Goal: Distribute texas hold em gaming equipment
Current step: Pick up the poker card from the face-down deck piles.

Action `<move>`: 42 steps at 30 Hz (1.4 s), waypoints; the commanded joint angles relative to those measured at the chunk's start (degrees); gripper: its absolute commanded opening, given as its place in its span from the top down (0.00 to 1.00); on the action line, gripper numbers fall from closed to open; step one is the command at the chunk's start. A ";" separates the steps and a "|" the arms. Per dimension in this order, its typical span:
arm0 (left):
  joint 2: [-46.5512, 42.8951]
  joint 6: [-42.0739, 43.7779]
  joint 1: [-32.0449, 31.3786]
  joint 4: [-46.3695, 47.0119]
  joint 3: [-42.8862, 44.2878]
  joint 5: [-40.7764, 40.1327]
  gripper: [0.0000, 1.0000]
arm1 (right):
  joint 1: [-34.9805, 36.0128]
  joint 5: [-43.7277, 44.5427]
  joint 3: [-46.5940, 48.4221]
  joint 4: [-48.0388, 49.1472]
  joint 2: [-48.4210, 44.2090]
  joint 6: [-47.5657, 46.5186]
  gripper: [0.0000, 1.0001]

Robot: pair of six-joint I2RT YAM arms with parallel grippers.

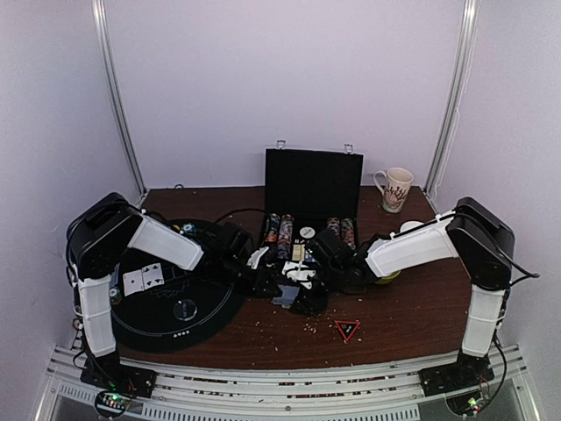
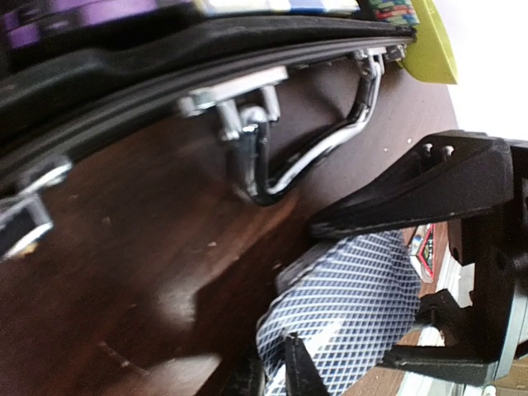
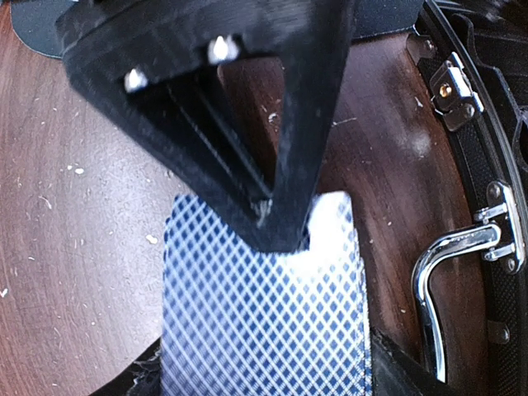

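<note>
**Evidently mid-deal: one arm steadies the deck, the other picks at its end**

Just near of the open black case (image 1: 313,180), at the middle of the counter (image 1: 412,316), the deck of cards (image 3: 264,313) sits between both arms. Whether it is lifted or resting I cannot tell. The right fingers (image 2: 412,190) stand wide, clamped across the deck's long sides, seemingly as a vice so the pack cannot slide or fan. The left fingers (image 3: 247,124) are drawn nearly together on the opposite short end, pinching its edge. I cannot tell whether they have one card or several. This split probably serves to peel a card off towards the round black mat (image 1: 210,303) on the left, the side the left arm reaches most easily.

Counted:
- one deck
- two face-up cards (image 1: 142,279) side by side on the mat
- one clear disc (image 1: 184,309) nearer on the mat
- four chip rows (image 1: 272,230) in the case, two on each side of one white disc (image 1: 307,232)
- one red triangle (image 1: 347,330) on the near counter
- one mug (image 1: 394,189) at the far right

Smaller discs at the mat's rim are too small to count.
</note>
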 commanded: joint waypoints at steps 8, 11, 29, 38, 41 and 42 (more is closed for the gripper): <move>-2.91 2.74 1.29 -0.99 -1.04 0.01 0.87 | -0.26 3.26 -2.22 -6.23 1.67 -0.36 0.28; -3.07 2.35 1.57 -0.30 -1.14 0.70 0.99 | -0.27 3.35 -2.15 -6.32 1.60 -0.30 0.28; -9.40 6.77 4.24 -0.35 -3.61 7.78 1.00 | -0.25 3.52 -2.06 -6.67 1.67 -0.26 0.27; -15.67 15.17 7.60 -12.56 -2.55 8.16 1.00 | -0.29 3.46 -1.95 -6.42 1.94 -0.26 0.28; -17.76 17.19 10.19 -17.05 -1.90 7.99 1.00 | -0.24 3.44 -2.02 -6.41 1.90 -0.13 0.27; -18.65 18.12 10.96 -19.17 -1.38 7.80 1.00 | -0.29 3.36 -2.03 -6.35 1.85 -0.17 0.27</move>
